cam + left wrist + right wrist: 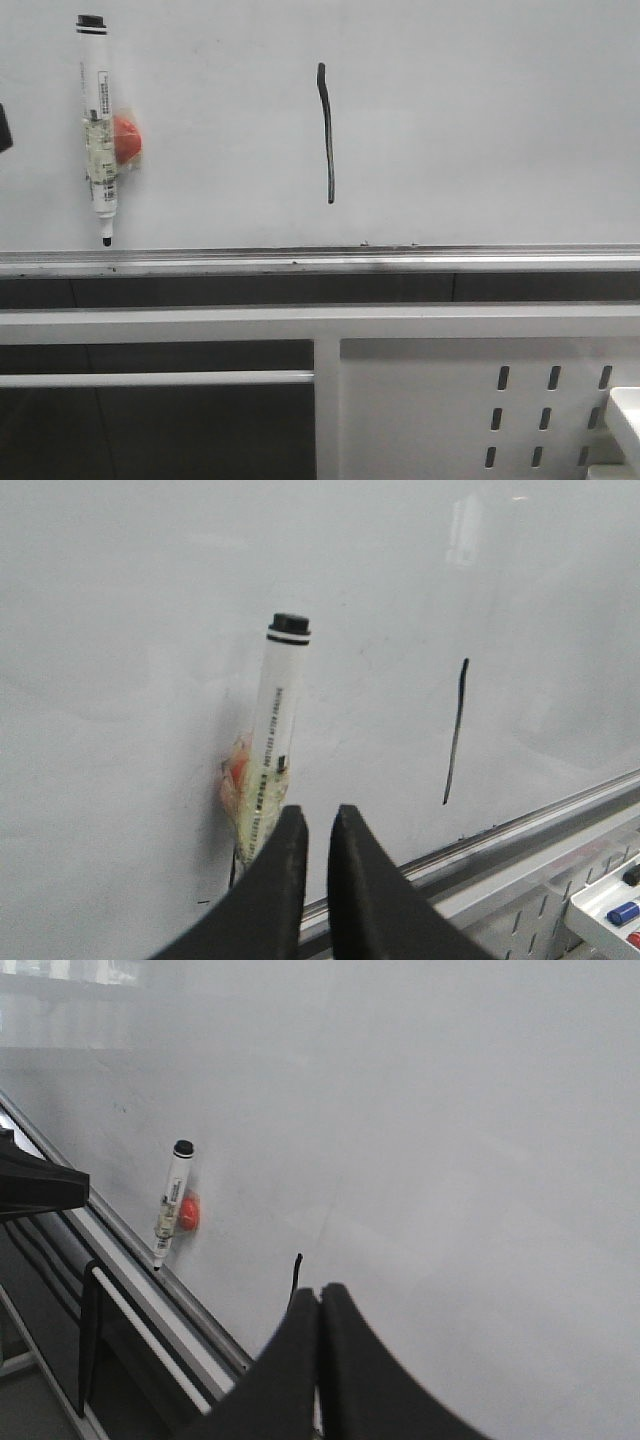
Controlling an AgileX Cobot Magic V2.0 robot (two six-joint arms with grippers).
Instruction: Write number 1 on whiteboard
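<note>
The whiteboard [480, 120] fills the upper front view, with its silver rail [400, 258] along the lower edge. The number 1 [326, 130] is a thin black, slightly curved stroke near the board's middle. It also shows in the left wrist view [456, 730], and its top shows in the right wrist view [297, 1265]. A white marker pen [100, 120] with a black cap hangs upright on the board at the left, beside a red magnet [128, 138]. My left gripper [318, 812] is narrowly open and empty, just in front of the pen [272, 740]. My right gripper [320, 1290] is shut and empty, below the stroke.
A white perforated metal panel [540, 410] stands below the rail at the right, with a white tray [625, 410] at its edge. That tray holds coloured markers [620, 912]. A white bar [150, 379] runs at the lower left. A dark arm part [35, 1185] shows left of the pen.
</note>
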